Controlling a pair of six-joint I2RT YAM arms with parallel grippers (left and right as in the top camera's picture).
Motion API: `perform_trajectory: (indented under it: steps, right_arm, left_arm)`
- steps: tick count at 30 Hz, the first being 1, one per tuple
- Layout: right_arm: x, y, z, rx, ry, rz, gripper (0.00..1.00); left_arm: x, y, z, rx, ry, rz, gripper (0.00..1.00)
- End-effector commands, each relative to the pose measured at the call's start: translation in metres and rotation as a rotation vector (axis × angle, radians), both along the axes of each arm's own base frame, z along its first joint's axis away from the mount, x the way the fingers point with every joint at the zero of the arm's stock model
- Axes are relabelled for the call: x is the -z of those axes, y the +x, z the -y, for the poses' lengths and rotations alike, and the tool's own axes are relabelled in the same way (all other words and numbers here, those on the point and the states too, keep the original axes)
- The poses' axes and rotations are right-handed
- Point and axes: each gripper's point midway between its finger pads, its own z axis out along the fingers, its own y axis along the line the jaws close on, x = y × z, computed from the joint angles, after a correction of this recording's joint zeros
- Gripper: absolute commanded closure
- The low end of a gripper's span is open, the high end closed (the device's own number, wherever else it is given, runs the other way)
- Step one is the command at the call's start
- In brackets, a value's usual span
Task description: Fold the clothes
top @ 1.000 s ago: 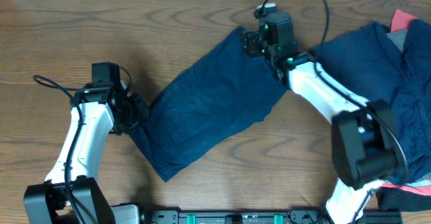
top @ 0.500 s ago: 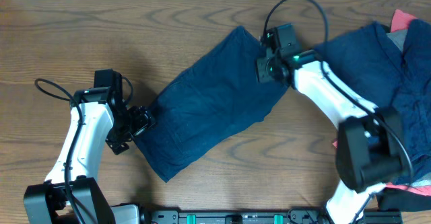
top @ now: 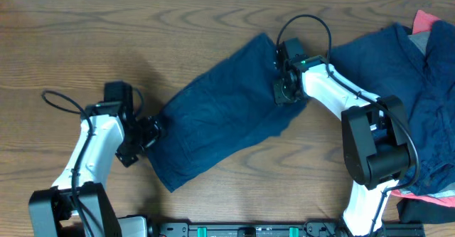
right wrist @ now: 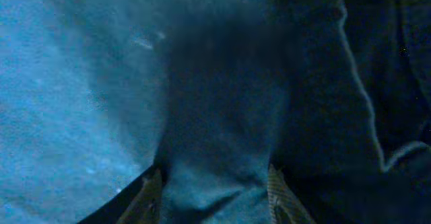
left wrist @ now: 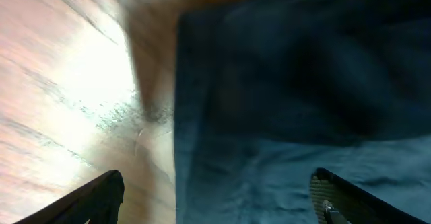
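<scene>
The clothes in play are a pair of dark navy shorts (top: 220, 119), lying flat and slanted across the middle of the wooden table. My left gripper (top: 147, 133) sits at the shorts' lower left edge. Its fingers (left wrist: 101, 197) stand wide open, straddling the cloth's edge (left wrist: 185, 150) with nothing pinched. My right gripper (top: 284, 91) rests on the shorts' upper right edge. In the right wrist view a raised fold of navy cloth (right wrist: 215, 183) fills the gap between the pads (right wrist: 149, 197), and the right gripper (right wrist: 214, 198) is still part open around that fold.
A heap of more clothes lies at the right edge: navy cloth (top: 398, 59), a red-pink piece (top: 426, 18) and a grey piece (top: 444, 41). Another red piece (top: 419, 193) shows at the bottom right. Bare wood (top: 85, 45) stretches left of the shorts.
The left gripper has opened wide at the cloth's left edge. The right gripper came down from the shorts' top corner to the right edge and partly closed around a fold.
</scene>
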Motion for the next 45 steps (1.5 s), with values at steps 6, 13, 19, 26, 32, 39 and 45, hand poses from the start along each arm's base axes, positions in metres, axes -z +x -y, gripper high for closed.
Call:
perform_trajectory:
  steps: [6,13,19,26,32,39,45]
  right_arm:
    - [0.007,-0.044,0.053,0.277,-0.144,-0.179,0.58]
    - [0.007,-0.044,0.053,0.281,-0.134,-0.184,0.57]
    - [0.008,-0.043,0.051,0.277,-0.123,-0.182,0.56]
    - [0.008,-0.043,0.048,0.277,-0.107,-0.188,0.56]
    - [0.007,-0.043,0.047,0.278,-0.098,-0.190,0.57]
    - [-0.027,-0.023,0.040,0.241,-0.051,-0.083,0.53]
    - [-0.093,-0.002,0.012,0.058,0.107,0.068,0.51]
  left_arm:
    - [0.018,0.001,0.015,-0.008,-0.085,0.040,0.02]
    - [0.015,0.010,0.026,0.111,-0.141,0.103,0.02]
    - [0.015,0.017,0.037,0.174,-0.169,0.154,0.01]
    - [0.027,0.011,0.043,0.181,-0.171,0.156,0.01]
    - [0.038,0.002,0.046,0.158,-0.187,0.149,0.35]
    - [0.036,0.004,0.047,0.163,-0.194,0.160,0.91]
    - [0.014,0.020,0.042,0.218,-0.163,0.174,0.94]
